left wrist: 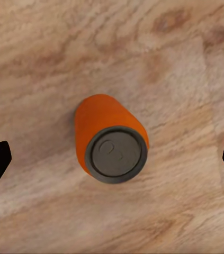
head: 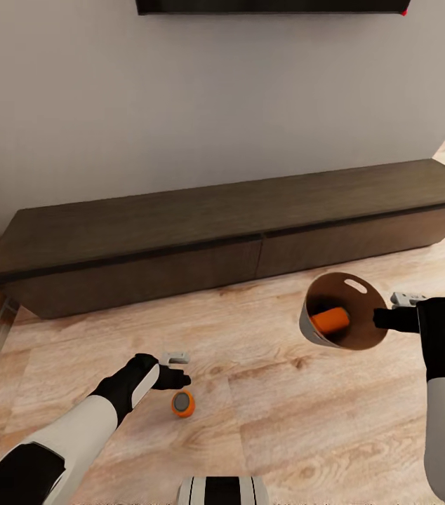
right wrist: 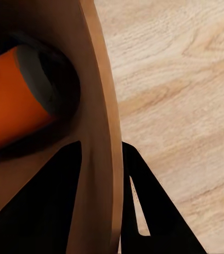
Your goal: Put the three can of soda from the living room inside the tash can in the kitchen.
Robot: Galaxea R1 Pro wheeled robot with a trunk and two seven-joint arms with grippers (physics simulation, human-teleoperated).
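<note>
Left gripper [head: 180,369] wide open, right above an orange can [head: 183,404] standing on the wood floor [head: 264,421]. Right gripper [head: 384,315] pinched on the rim of the tilted bin [head: 321,337], held up off the floor. Another orange can [head: 330,320] lying inside the bin.

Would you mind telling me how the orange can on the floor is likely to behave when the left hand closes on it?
The orange can stands upright on smooth wood floor, so a nudge might tip it and send it rolling. Its rigid-looking round wall probably suits a pinch, though it may slip. The left hand hovers open above it.
</note>
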